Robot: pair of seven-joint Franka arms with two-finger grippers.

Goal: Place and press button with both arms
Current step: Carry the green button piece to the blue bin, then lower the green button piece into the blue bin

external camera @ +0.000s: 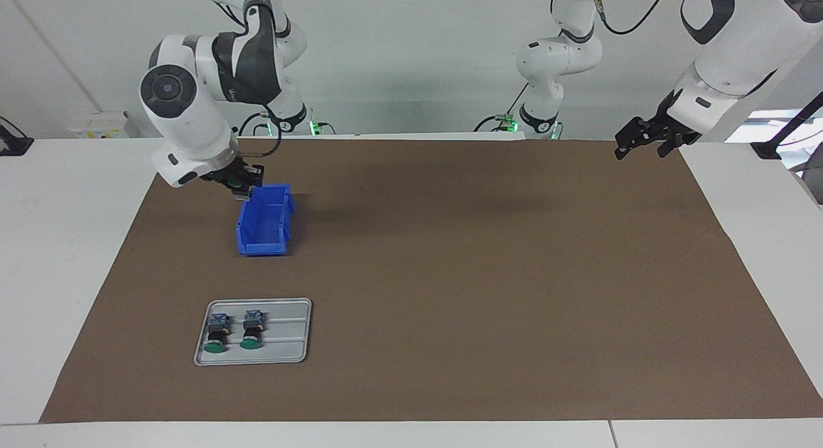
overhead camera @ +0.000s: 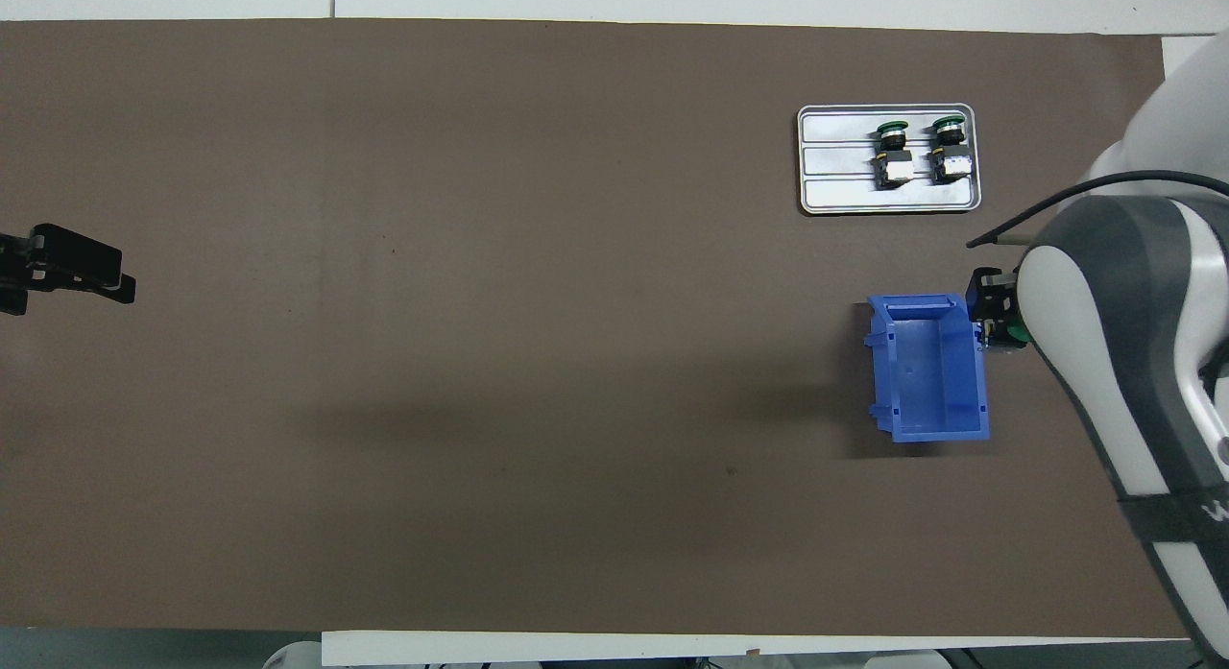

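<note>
Matt brown mat (external camera: 450,274), glossy blue plastic bin (external camera: 265,222), smooth silvery metal tray (external camera: 289,332), glossy white arm shells

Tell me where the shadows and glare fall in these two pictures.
Facing view: soft, broad shadows lie on the brown mat beside the blue bin and across the mat's middle; bright glare shows past the left gripper. Overhead view: a dark shadow hugs the bin's side toward the left arm's end; the metal tray gleams lightly.

White jointed arms (external camera: 193,114) w/ dark grey joint caps, black cables, black fingers (external camera: 633,139), green base lights.
</note>
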